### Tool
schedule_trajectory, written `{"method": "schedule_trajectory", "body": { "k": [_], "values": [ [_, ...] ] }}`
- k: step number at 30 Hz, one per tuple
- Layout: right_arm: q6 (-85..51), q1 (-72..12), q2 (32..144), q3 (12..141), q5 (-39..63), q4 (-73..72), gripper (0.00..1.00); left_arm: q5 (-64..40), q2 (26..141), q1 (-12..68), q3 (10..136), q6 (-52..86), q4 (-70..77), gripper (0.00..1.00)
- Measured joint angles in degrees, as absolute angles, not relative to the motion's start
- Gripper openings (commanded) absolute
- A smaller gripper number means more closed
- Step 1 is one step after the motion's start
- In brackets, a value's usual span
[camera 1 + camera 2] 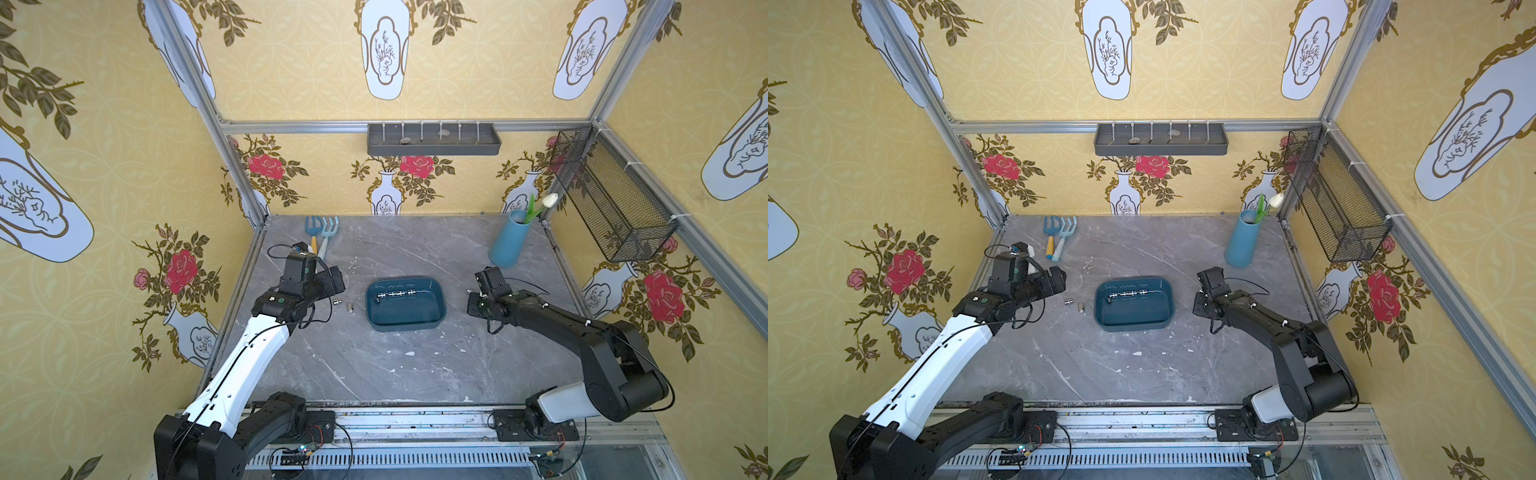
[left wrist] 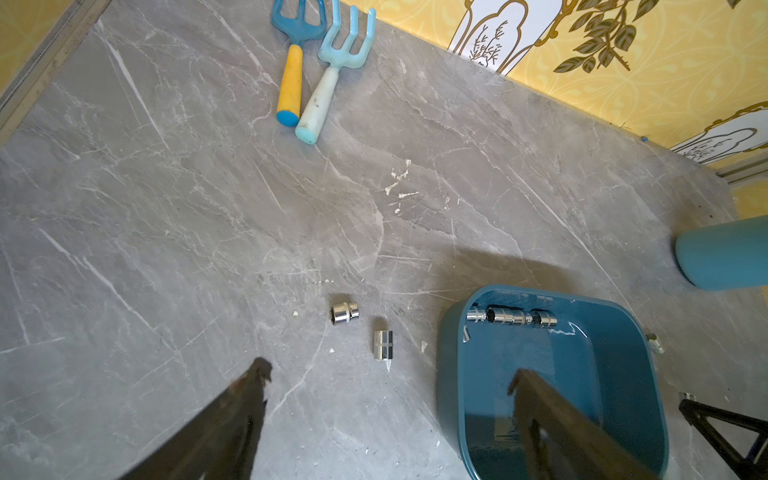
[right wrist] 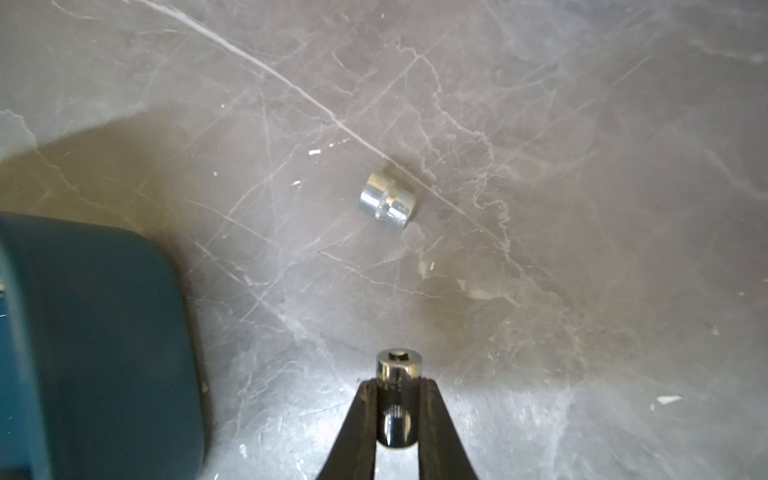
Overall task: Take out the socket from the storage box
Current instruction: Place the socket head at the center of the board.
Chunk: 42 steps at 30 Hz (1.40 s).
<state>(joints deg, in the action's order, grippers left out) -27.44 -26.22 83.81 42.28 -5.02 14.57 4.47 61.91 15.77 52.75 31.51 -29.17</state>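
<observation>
The teal storage box point(image 1: 440, 309) point(image 1: 1169, 309) sits mid-table, with a row of chrome sockets point(image 1: 397, 294) point(image 2: 511, 318) lying along its far wall. My right gripper point(image 3: 397, 382) is shut on a small chrome socket point(image 3: 398, 368), low over the table just right of the box point(image 3: 83, 332). Another socket point(image 3: 388, 206) lies loose on the table beyond it. My left gripper point(image 2: 390, 374) stands open left of the box point(image 2: 449, 353), nothing between its fingers. Two loose sockets point(image 2: 344, 312) point(image 2: 383, 344) lie on the table ahead of it, seen in both top views point(image 1: 337, 301) point(image 1: 1081, 307).
Two toy garden forks point(image 1: 320, 237) lie at the back left. A blue vase with a white tulip point(image 1: 509, 243) stands at the back right. A grey tray point(image 1: 433, 139) hangs on the back wall and a black wire basket point(image 1: 611, 195) on the right wall.
</observation>
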Motion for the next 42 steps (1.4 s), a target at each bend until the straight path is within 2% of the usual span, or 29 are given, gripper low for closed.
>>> {"method": "schedule_trajectory", "body": {
  "k": [19,42],
  "values": [
    [-27.4,-25.5,87.2,41.6,-4.1,11.8,0.18,4.2,62.1,15.8,52.6,31.5,-29.1,0.96],
    [-28.4,-25.0,88.5,41.6,-4.3,11.8,0.32,4.1,62.1,15.8,52.6,31.5,-29.1,0.96]
  ]
}}
